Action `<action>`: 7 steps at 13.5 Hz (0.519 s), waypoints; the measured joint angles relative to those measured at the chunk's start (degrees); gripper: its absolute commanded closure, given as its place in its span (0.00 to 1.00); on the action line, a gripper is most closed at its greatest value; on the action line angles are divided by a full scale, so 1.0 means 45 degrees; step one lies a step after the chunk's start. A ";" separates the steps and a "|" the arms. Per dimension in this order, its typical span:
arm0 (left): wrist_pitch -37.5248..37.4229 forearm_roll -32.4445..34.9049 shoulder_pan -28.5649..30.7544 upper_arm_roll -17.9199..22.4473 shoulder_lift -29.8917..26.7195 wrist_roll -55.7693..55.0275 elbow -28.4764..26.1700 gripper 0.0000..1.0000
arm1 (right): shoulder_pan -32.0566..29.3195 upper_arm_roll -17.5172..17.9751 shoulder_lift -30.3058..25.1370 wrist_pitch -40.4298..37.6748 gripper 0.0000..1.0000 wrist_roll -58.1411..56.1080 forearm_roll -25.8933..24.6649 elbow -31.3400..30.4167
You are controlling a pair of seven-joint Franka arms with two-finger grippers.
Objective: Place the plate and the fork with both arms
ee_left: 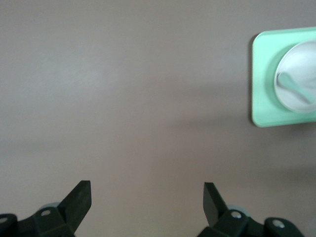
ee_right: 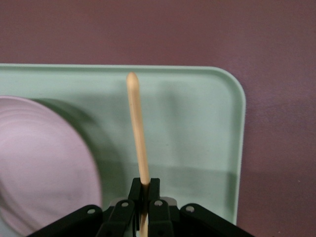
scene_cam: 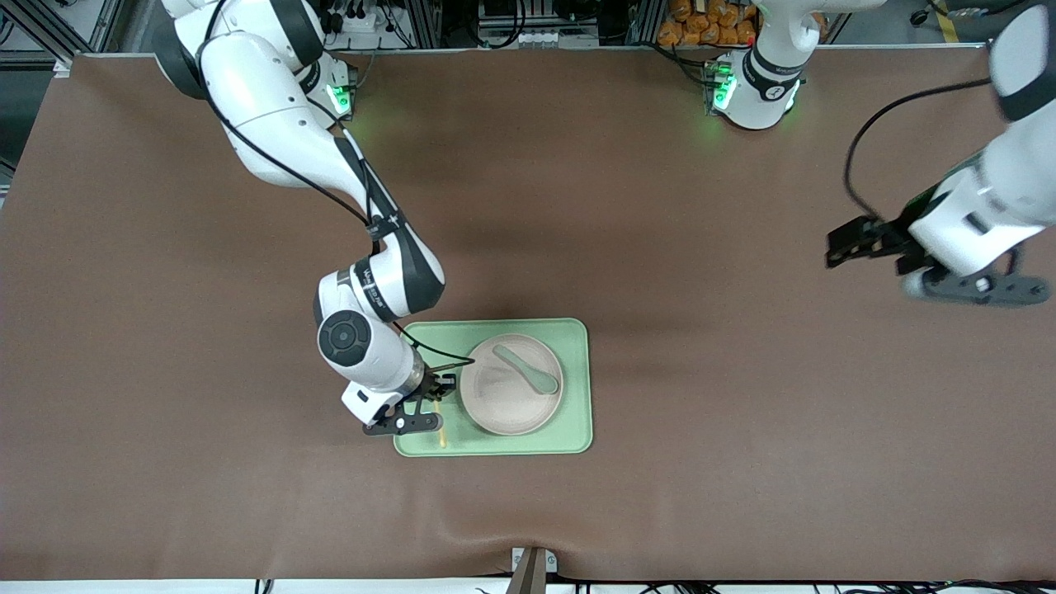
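The pale pink plate (scene_cam: 502,406) sits on the light green tray (scene_cam: 577,388). My right gripper (scene_cam: 437,389) is low over the tray, beside the plate toward the right arm's end, and shut on the yellow fork (scene_cam: 442,437). In the right wrist view the fork (ee_right: 137,128) sticks straight out from the shut gripper (ee_right: 144,185) over the tray floor (ee_right: 197,133), with the plate (ee_right: 39,163) beside it. The tines are hidden. My left gripper (scene_cam: 832,249) is open and empty over bare table at the left arm's end; it also shows in the left wrist view (ee_left: 147,190).
A teal-green spoon (scene_cam: 528,370) lies in the plate. The left wrist view shows the tray (ee_left: 261,74), plate (ee_left: 302,59) and spoon (ee_left: 294,86) far off. Brown table mat (scene_cam: 742,412) surrounds the tray.
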 measured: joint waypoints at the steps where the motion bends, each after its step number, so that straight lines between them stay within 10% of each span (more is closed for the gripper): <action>1: 0.0509 -0.0037 -0.0278 -0.0011 0.0286 -0.0474 0.0018 0.00 | -0.0074 0.0014 -0.0003 0.0235 1.00 -0.0041 0.0227 -0.0213; 5: 0.2389 -0.2239 -0.0713 0.0007 0.1391 -0.3198 0.0067 0.00 | -0.0105 0.0082 -0.0037 0.0992 1.00 -0.0045 0.0502 -0.0847; 7: 0.2924 -0.3396 -0.0590 0.0123 0.1746 -0.3758 0.0117 0.00 | -0.0105 0.0101 -0.0222 0.1332 0.24 -0.0044 0.0522 -0.1305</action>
